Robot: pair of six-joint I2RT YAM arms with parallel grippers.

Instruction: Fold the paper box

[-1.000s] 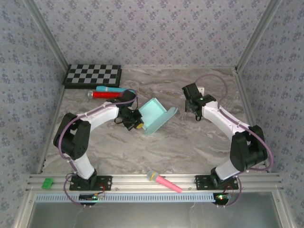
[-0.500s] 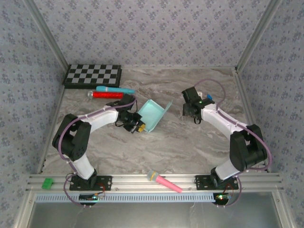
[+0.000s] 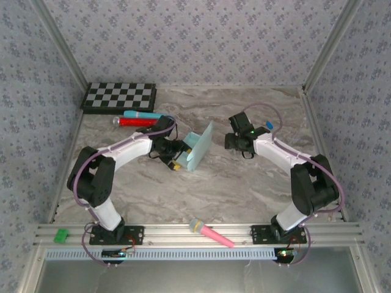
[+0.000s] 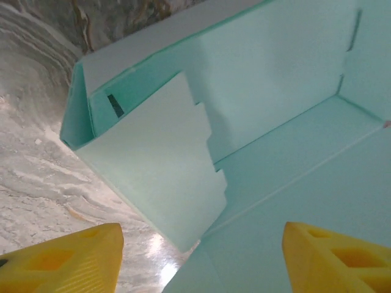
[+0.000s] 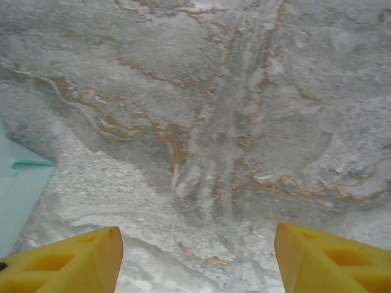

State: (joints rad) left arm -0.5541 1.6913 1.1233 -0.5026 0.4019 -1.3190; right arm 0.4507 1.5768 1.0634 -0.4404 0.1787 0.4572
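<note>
Gaping wide, the left gripper (image 4: 201, 259) shows its two yellow fingertips (image 4: 67, 259) far apart at the bottom corners of the left wrist view. It grips nothing. A lower panel of the paper box (image 4: 275, 91) reaches down into the gap between them, and I cannot tell whether either pad touches the card.

- Box, left wrist view: pale aqua card, partly formed, with the inside facing the camera. A flap with a stepped edge stands inward on the left. A short dark slot is cut in the side wall near the corner. Fold lines run across the far panels.
- Box, top view: the paper box (image 3: 198, 146) rests on the marble table (image 3: 244, 183), roughly mid-table, with one large panel raised steeply. The left gripper (image 3: 176, 157) is just beside it on its left.
- Right gripper (image 5: 195, 259): yellow fingers also spread wide with nothing between them, only bare marble beneath. A corner of the paper box (image 5: 18, 189) shows at the left edge of that view.
- Top view: the right gripper (image 3: 233, 141) is on the box's right side, near it but apart. The box lies between the two grippers.

Farther out:
- Checkerboard (image 3: 119, 96) at the far left corner.
- Blue pen (image 3: 145, 114) and red marker (image 3: 135, 121) side by side just in front of the checkerboard.
- Pink stick with a yellow-green head (image 3: 211, 234) on the near rail.
- Small green block (image 3: 60, 234) at the rail's left end.
</note>
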